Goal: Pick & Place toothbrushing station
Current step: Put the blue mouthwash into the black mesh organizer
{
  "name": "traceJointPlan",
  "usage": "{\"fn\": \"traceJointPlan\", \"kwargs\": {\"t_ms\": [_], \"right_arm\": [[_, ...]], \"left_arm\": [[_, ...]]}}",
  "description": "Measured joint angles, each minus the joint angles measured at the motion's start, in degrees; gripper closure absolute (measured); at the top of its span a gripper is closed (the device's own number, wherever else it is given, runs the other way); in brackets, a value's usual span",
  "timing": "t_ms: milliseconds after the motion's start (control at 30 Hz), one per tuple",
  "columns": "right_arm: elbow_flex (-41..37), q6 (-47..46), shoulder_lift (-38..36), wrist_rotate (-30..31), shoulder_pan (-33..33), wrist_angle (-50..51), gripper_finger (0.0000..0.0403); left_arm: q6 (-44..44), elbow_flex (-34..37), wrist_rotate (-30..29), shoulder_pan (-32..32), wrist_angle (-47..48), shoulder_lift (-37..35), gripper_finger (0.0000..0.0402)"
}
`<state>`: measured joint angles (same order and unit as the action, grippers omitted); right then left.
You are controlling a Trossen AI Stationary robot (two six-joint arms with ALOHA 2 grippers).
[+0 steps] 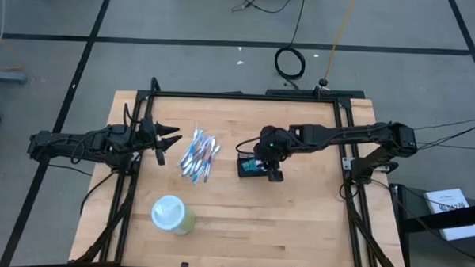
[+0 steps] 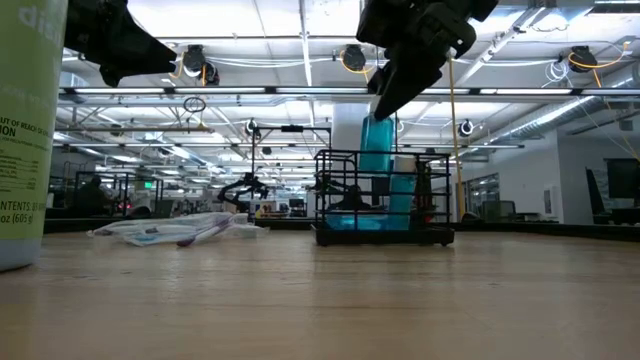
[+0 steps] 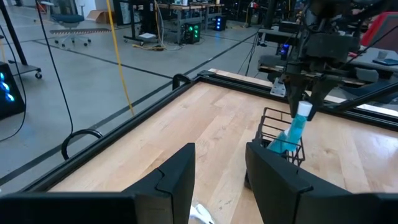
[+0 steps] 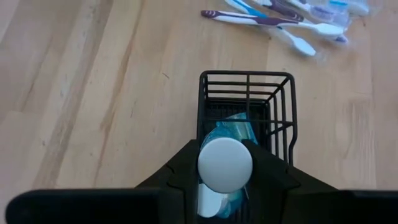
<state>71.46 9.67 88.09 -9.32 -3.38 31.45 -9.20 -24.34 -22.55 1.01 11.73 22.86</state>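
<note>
Here the right gripper [image 4: 225, 167] is clamped on the white cap of a blue toothpaste tube [image 2: 377, 150], holding it upright over the toothbrushing station [image 1: 254, 167] so the tail drops into the black wire caddy, which sits near the table's middle (no view shows whether the tube touches its floor). Beyond it lie the toothbrushes [image 1: 199, 156], bunched for later picks, and farther still the left gripper [image 1: 167, 141] waits above the table's left edge, fingers parted and empty.
</note>
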Motion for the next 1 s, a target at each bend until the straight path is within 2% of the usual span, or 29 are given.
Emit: {"fn": "traceJointPlan", "kwargs": {"t_ms": [200,700,867,1000], "right_arm": [[0.0,0.21,1.99,-1.63,-0.02,-0.34,0.0312],[0.03,1.53,10.0,-1.44,-0.04,-1.49,0.0304],[0.07,1.62,10.51,-1.54,-0.05,-1.55,0.0305],[0.04,1.24,10.11,-1.49,-0.04,-1.41,0.0288]], "left_arm": [[0.0,0.0,0.0,-0.01,0.02,0.01,0.0252],[0.01,0.0,0.0,0.0,0.0,-0.01,0.0252],[0.01,0.0,0.0,0.01,0.0,-0.01,0.0252],[0.01,0.0,0.01,-0.01,0.0,-0.01,0.0252]]}}
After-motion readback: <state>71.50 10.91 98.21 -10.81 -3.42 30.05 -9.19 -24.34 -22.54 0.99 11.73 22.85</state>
